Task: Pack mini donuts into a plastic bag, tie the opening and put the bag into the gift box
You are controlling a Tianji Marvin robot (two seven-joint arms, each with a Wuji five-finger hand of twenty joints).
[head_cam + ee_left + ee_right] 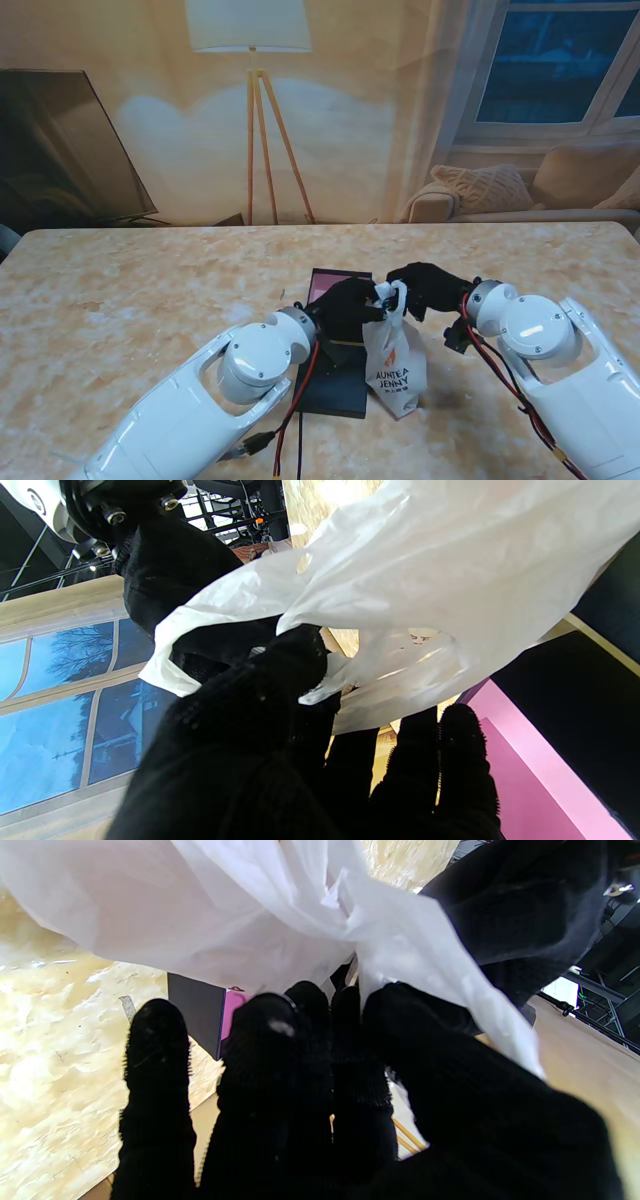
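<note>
Both black-gloved robot hands, left (348, 303) and right (425, 287), pinch the gathered top of the white printed plastic bag (394, 362), which hangs just right of the black, pink-lined gift box (335, 385) on the marbled bench (130, 300).

White bag (394, 362) (orange print), pink-lined black box (333, 385).

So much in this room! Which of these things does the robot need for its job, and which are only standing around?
Needed for the job:
- bag, white plastic, top held by both hands
- gift box, dark, pink inside
- left hand
- right hand

Only standing around:
- floor lamp
- sofa with cushions
- window
- dark screen on the left
</note>
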